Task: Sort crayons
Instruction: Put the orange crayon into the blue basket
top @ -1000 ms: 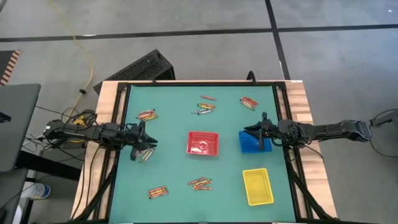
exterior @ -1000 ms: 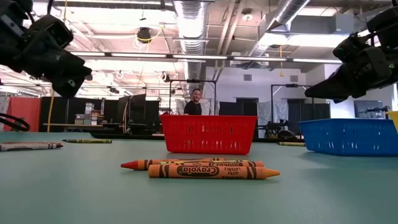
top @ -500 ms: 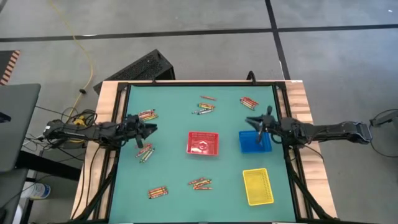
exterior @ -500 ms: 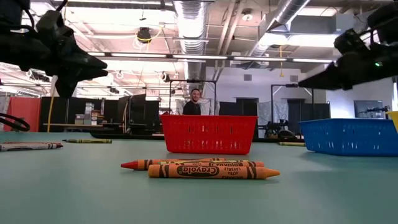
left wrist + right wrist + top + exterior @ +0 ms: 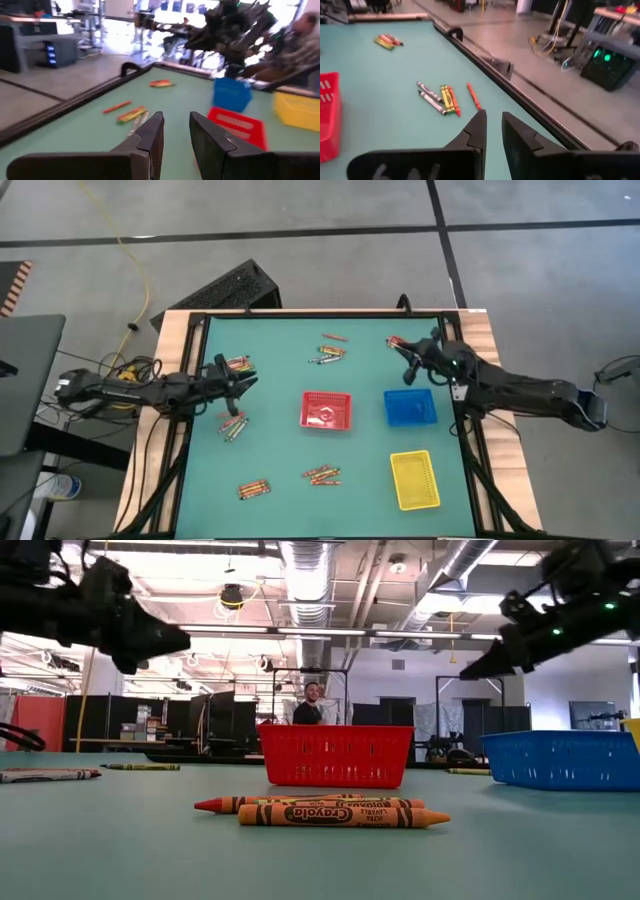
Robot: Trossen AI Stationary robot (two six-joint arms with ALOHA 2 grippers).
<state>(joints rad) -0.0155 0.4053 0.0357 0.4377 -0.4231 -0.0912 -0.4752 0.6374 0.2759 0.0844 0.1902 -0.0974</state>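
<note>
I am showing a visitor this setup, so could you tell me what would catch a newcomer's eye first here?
Probably the three bright trays on the green table: the red tray at the middle, the blue tray beside it, and the yellow tray nearer the front edge. Next come the small clusters of crayons scattered around them, with the left hand and right hand raised above the table, holding nothing.
</note>
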